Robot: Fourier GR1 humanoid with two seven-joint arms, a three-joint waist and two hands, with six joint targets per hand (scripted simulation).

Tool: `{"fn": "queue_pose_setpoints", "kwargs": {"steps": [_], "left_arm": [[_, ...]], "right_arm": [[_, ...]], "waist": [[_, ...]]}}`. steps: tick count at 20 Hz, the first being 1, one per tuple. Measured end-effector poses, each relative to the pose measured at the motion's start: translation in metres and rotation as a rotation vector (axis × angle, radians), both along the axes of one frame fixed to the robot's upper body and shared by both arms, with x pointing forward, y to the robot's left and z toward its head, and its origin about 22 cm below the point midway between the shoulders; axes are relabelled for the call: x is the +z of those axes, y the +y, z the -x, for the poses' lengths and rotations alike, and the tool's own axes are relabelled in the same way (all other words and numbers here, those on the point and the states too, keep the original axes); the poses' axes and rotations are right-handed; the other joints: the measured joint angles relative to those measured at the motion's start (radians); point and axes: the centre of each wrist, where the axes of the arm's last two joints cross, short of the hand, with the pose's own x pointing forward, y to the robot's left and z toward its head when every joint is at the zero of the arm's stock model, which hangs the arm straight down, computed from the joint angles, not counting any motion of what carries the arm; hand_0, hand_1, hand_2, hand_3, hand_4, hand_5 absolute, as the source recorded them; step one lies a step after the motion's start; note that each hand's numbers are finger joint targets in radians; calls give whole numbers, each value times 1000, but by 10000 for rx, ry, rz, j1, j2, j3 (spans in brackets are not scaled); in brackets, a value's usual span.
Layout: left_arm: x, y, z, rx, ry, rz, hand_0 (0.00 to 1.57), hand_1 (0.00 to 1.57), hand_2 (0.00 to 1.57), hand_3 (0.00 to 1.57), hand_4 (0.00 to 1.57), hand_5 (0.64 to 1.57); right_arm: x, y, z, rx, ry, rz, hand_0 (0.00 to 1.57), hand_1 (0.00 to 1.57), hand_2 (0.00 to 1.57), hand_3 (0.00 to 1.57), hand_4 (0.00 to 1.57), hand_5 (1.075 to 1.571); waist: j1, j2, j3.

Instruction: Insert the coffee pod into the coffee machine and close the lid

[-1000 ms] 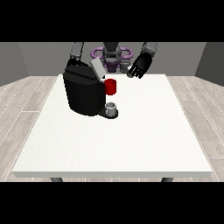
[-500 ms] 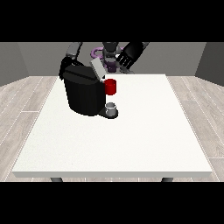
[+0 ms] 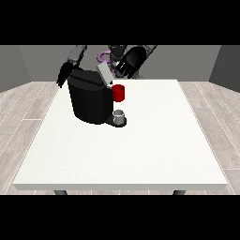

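Note:
A black coffee machine (image 3: 89,101) stands on the white table (image 3: 140,140) at the left of centre. Its grey lid (image 3: 105,74) is raised and tilted up at the top front. A red part (image 3: 118,93) sticks out at the machine's front, above a small grey cup (image 3: 119,116) on the drip base. The hand at the view's right (image 3: 130,62) hovers just right of and above the lid, its fingers pointing towards the lid. The hand at the view's left (image 3: 64,74) hangs behind the machine's upper left corner. No coffee pod shows apart from the machine.
The robot's torso (image 3: 110,55) with a purple part is behind the table's far edge. Wooden floor surrounds the table. The table's right half and front carry nothing.
The hand at the view's right has moved left and up, from beside the machine to close by the lid. The lid now shows raised. The other hand has moved down and left.

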Motion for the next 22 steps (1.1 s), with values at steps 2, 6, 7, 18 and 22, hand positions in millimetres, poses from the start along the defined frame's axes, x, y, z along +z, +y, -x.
{"fn": "queue_pose_setpoints", "kwargs": {"steps": [2, 6, 7, 18, 22], "left_arm": [[10, 2, 0, 6, -257, -26, 1258, 1258, 1299, 1245, 494, 1571], [19, 0, -1, -30, -243, -51, 1188, 1188, 1266, 1227, 471, 1571], [18, -1, -1, -87, -235, -96, 1188, 1188, 1258, 1219, 461, 1571], [13, -5, -4, -177, -190, -129, 1187, 1187, 1230, 1196, 441, 1571], [17, -4, -4, -173, -262, -106, 1169, 1169, 1235, 1200, 422, 1571]], "right_arm": [[2, -1, -2, -24, -242, 15, 0, 0, 0, 0, 118, 1571], [11, -5, -8, -133, -368, 55, 0, 0, 0, 0, 0, 1571], [12, -4, -10, -188, -381, 82, 0, 0, 0, 0, 0, 1571], [12, 3, -10, -287, -534, -33, 0, 0, 0, 0, 100, 1571], [14, 1, -12, -270, -701, -6, 0, 0, 0, 0, 0, 1571]], "waist": [[-70, 293, 2], [-84, 503, 2], [-42, 565, 2], [-99, 806, 4], [-148, 960, 0]]}}
